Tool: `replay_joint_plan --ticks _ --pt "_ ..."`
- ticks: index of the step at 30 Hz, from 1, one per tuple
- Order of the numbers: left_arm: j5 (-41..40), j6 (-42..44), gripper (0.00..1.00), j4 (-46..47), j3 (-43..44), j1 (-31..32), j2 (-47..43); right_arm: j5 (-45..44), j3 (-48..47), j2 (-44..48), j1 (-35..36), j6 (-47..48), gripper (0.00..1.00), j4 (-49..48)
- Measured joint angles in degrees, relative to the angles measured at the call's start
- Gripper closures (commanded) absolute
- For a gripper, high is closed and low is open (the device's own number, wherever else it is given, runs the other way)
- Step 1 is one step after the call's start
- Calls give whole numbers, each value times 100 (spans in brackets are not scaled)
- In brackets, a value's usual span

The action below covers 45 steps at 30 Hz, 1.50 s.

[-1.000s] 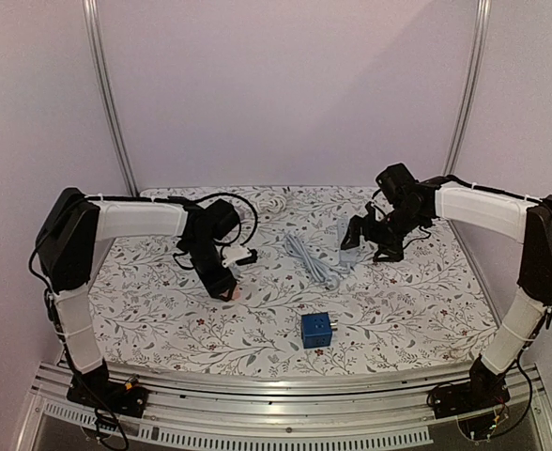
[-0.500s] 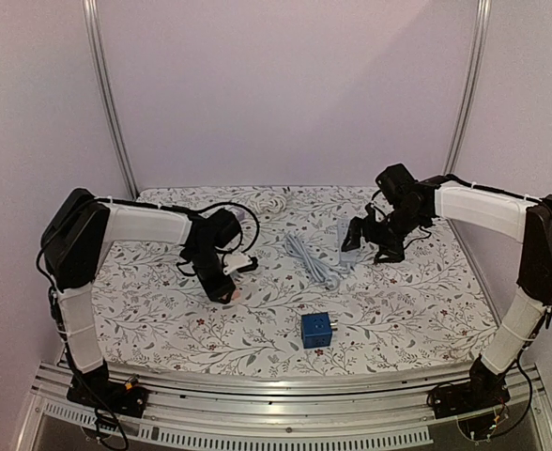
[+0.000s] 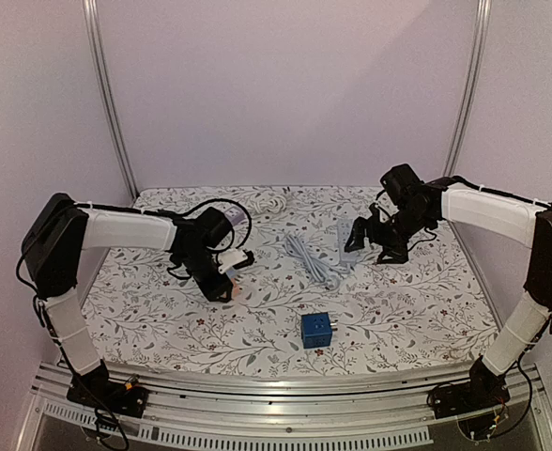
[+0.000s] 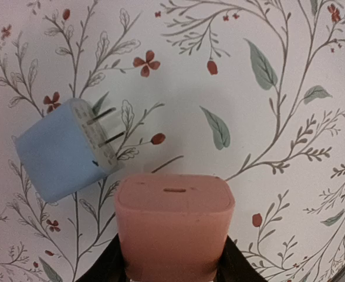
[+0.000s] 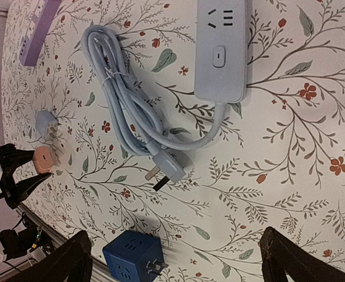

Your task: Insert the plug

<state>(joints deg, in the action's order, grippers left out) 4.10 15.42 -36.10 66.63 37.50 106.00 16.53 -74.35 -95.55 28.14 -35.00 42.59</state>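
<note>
My left gripper [image 4: 172, 267] is shut on a pink plug block [image 4: 173, 223], with a black finger [image 4: 102, 269] against each side. The face turned to the camera shows one small slot. The top view puts this gripper [image 3: 224, 280] low over the left-middle of the cloth. A light blue plug [image 4: 61, 153] with two metal prongs lies just left of the pink one. A grey power strip [image 5: 220, 50] lies at the back right. My right gripper [image 5: 178, 261] hangs open over the cloth by the strip, nothing between its fingers.
The strip's coiled grey cable [image 5: 125, 88] ends in a plug [image 5: 169, 165] on the floral cloth. A dark blue socket cube [image 3: 315, 329] sits near the front middle. A purple strip [image 5: 39, 26] and a white cord coil [image 3: 274, 200] lie at the back.
The left jaws have closed in on the pink plug, and the left arm's elbow has swung outward to the left. The right arm has hardly moved.
</note>
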Motion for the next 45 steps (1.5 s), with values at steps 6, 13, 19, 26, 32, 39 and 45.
replay_joint_plan --ticks 6,13,19,26,32,39,45 --pt "442 -492 100 216 -76 0 -984 236 11 24 0 -190 1 -216" --pt "780 -1132 100 621 -127 120 -1958 872 11 24 66 -592 1 -726" --pt "850 -1847 100 1073 -190 590 -2306 1360 -39 24 409 -874 1 -1051" --pt "723 -2374 100 1366 -190 1311 -2310 1709 -267 24 852 -1093 1 -1180" --pt "704 -2406 100 1386 -105 1482 -2184 1945 -612 -4 1054 -1161 2 -1215" --pt "758 -2420 100 1377 155 1493 -1910 2131 -820 -42 1478 -1226 10 -1248" --pt "813 -2474 100 1384 330 1519 -1821 2144 -822 -216 1648 -1263 19 -1248"
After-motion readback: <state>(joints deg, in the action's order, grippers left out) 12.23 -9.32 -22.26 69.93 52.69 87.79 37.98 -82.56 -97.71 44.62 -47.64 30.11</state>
